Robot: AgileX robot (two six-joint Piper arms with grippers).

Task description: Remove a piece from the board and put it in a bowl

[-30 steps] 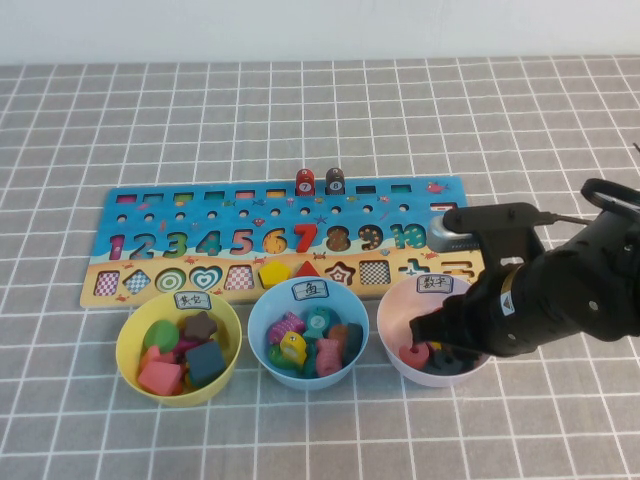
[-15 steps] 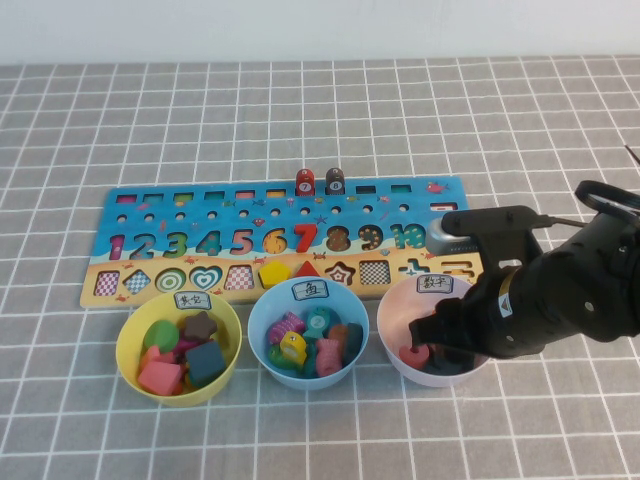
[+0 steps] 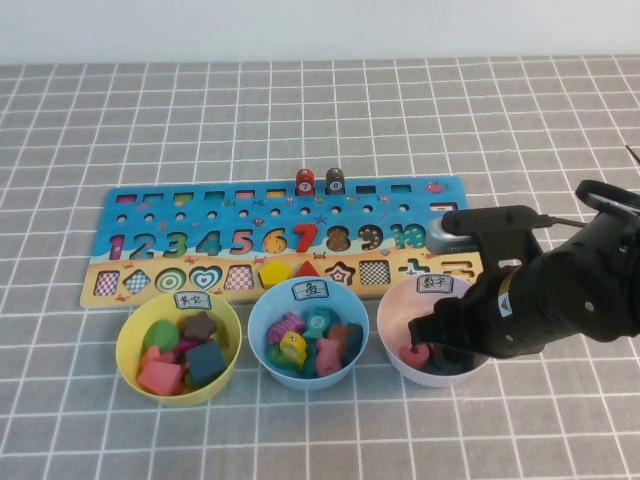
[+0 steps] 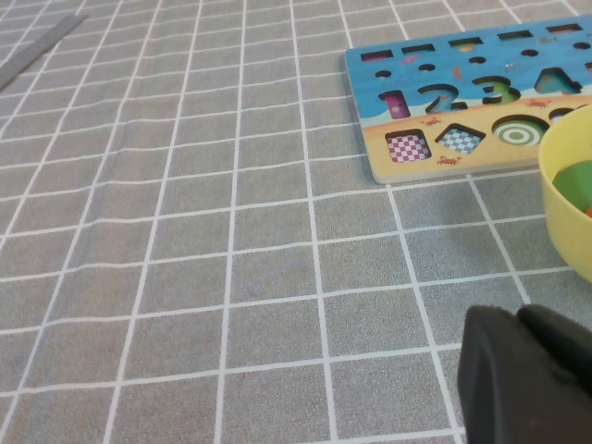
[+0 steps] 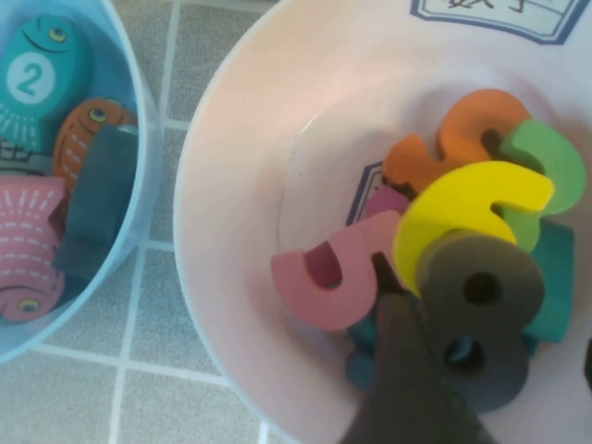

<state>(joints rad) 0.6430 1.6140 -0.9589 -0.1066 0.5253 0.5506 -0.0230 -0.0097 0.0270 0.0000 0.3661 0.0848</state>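
Piece (image 5: 476, 319) in bowl (image 5: 240, 213), half hidden by right end effector (image 3: 440, 350).

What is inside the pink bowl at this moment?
The pink bowl holds the dark grey 8 on top of yellow, pink, orange, green and teal numerals. The open right gripper hangs over it, covering part; the left gripper is parked away.

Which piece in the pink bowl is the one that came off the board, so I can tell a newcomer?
Start at the pink bowl, rightmost of the three bowls in front of the board, under the open right gripper. On top of its heap of coloured numerals lies the piece. It is a thick dark grey-brown 8 with two round holes, the only dull one beside the yellow and pink numerals.
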